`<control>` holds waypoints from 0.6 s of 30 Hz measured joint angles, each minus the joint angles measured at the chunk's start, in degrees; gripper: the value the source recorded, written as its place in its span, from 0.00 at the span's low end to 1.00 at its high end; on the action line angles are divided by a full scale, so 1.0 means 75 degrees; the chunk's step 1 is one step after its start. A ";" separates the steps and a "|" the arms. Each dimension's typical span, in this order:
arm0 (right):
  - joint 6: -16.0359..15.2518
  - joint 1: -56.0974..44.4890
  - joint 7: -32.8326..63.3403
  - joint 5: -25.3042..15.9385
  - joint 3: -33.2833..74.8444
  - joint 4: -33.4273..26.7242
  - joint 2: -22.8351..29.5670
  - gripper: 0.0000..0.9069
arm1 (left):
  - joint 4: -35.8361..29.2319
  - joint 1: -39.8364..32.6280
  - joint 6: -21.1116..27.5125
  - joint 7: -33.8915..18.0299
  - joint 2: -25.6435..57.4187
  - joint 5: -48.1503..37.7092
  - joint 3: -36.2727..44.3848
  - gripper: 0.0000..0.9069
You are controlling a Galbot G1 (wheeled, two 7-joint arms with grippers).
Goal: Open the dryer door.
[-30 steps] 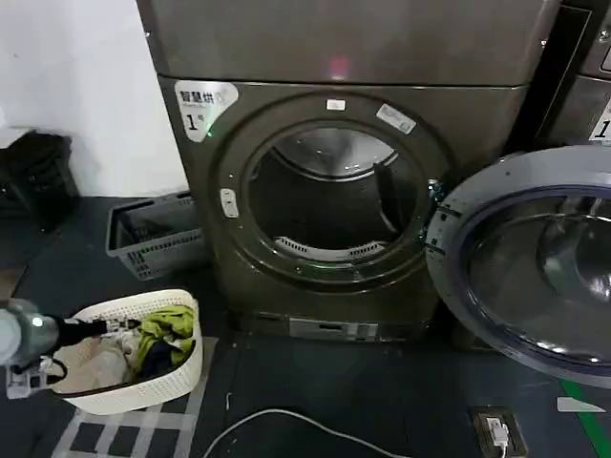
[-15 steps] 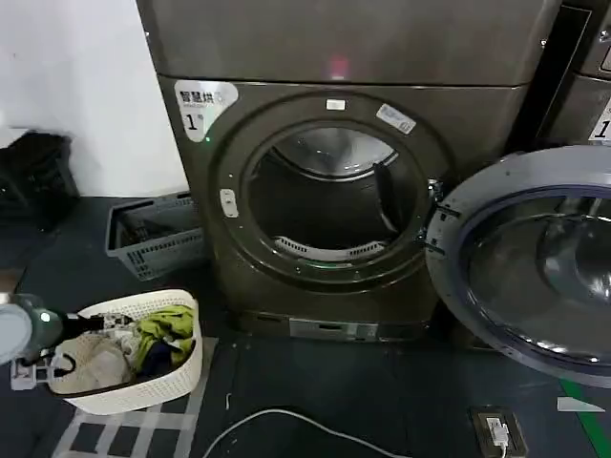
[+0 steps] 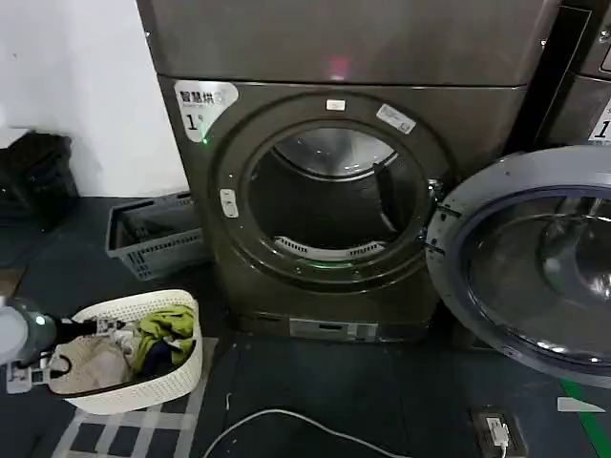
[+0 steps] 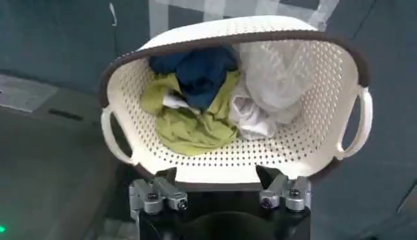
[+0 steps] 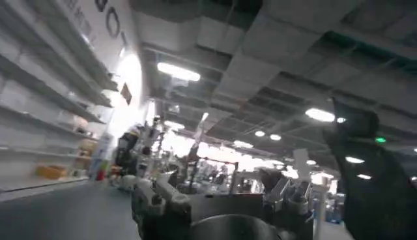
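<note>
Door swung wide, left gripper (image 4: 220,195) spread over the basket (image 3: 186,367).
Cable (image 3: 286,420) at 6 o'clock on dark floor (image 3: 382,382); grey crate (image 3: 143,239) at 9; dryer door (image 3: 520,258) hangs open at 3 beside the drum (image 3: 329,205). Right gripper (image 5: 221,199) spread, aimed at the ceiling (image 5: 273,65).

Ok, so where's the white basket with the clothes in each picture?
Head view: the white basket sits at lower left.
Left wrist view: the white basket lies just beyond the left end effector, its mouth toward the camera.
Right wrist view: aimed up at ceiling lights instead.
Shared landmark: the yellow-green cloth inside the basket.
</note>
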 joint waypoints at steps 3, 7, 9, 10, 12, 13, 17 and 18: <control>0.0070 -0.0073 0.0040 0.0026 0.0199 -0.0137 0.0041 1.00 | 0.0109 -0.0052 0.0002 0.0014 -0.0033 -0.0017 0.0049 1.00; 0.0162 -0.0178 0.0041 0.0138 0.0464 -0.0362 0.0046 1.00 | 0.0243 -0.0108 0.0002 0.0019 -0.0036 -0.0044 0.0081 1.00; 0.0243 -0.0211 -0.0009 0.0150 0.0537 -0.0472 0.0046 1.00 | 0.0278 -0.0106 0.0002 0.0019 -0.0037 -0.0058 0.0086 1.00; 0.0271 -0.0222 -0.0045 0.0150 0.0560 -0.0524 0.0046 1.00 | 0.0279 -0.0092 0.0003 0.0018 -0.0036 -0.0071 0.0086 1.00; 0.0315 -0.0225 -0.0100 0.0141 0.0572 -0.0586 0.0068 1.00 | 0.0268 -0.0047 0.0002 0.0017 -0.0039 -0.0103 0.0086 1.00; 0.0326 -0.0221 -0.0112 0.0127 0.0573 -0.0590 0.0083 1.00 | 0.0260 -0.0032 0.0002 0.0017 -0.0050 -0.0103 0.0084 1.00; 0.0328 -0.0177 -0.0135 0.0103 0.0529 -0.0554 0.0160 1.00 | 0.0254 0.0002 0.0002 0.0018 -0.0072 -0.0088 0.0064 1.00; 0.0328 -0.0175 -0.0138 0.0100 0.0519 -0.0545 0.0171 1.00 | 0.0254 0.0005 0.0002 0.0017 -0.0072 -0.0083 0.0053 1.00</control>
